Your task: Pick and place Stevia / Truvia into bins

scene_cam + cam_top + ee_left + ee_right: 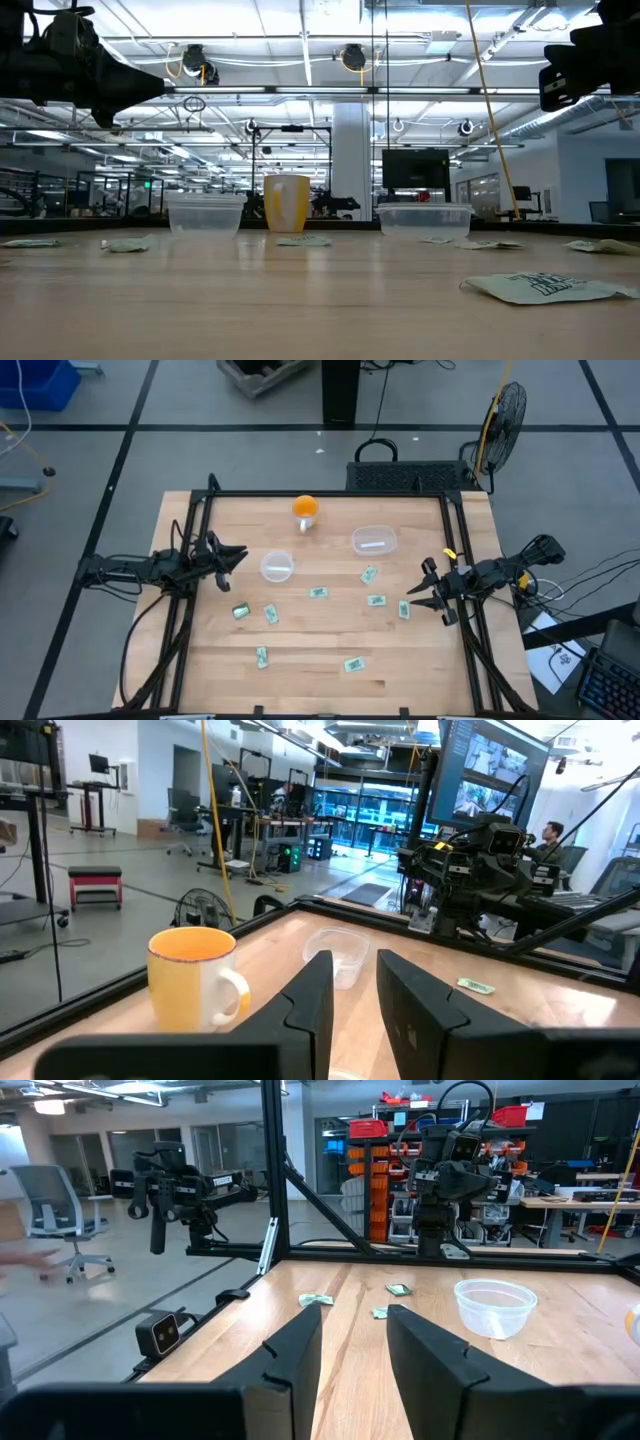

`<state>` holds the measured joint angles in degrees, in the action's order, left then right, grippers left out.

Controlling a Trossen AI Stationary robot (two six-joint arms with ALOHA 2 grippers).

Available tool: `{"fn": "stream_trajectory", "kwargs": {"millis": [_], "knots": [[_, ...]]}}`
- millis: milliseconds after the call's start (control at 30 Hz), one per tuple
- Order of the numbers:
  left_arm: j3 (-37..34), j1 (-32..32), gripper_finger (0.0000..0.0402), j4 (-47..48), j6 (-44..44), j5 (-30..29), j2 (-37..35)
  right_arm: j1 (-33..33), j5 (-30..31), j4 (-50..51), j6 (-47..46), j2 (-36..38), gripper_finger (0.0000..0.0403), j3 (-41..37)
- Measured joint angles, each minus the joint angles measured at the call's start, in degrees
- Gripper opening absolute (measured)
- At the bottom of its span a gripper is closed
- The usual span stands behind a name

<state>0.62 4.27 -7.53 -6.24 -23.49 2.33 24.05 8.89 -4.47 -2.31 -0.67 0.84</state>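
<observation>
**Wood table, both arms raised at its edges**

Pale wood table with a black frame. We note the left gripper at the left side, arm stretched level and pointing inward toward the round bin; it hangs above the surface, touching nothing. Its fingers stand apart with a narrow gap and hold nothing.

The right gripper sits at the right side, also level and aimed inward, with its tips slightly parted in the high view. Its fingers are parted and empty.

Sachets lie loose on the table, none held. We count eight in the high view: one just below the rectangular bin, one mid-table, two near the right gripper, two lower left, and two near the front edge. A white strip shows inside the rectangular bin; we cannot tell what it is. The round bin looks empty.

A yellow mug stands toward the back, between the bins.
</observation>
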Motion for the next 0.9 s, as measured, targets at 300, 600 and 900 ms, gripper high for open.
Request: {"fn": "stream_trajectory", "kwargs": {"millis": [300, 600, 900], "knots": [[0.0, 0.0, 0.0086, 0.0, 0.0, 0.0, 0.0, 0.0, 0.0, 0.0, 0.0, 0.0, 0.011, 0.0], [0.0, 0.0, 0.0086, 0.0, 0.3, 0.0, 0.0, 0.0, 0.0, 0.0, 0.0, 0.0, 0.011, 0.0], [0.0, 0.0, 0.0086, 0.0, -0.3, 0.0, 0.0, 0.0, 0.0, 0.0, -0.2, 0.0, 0.011, 0.0]]}}
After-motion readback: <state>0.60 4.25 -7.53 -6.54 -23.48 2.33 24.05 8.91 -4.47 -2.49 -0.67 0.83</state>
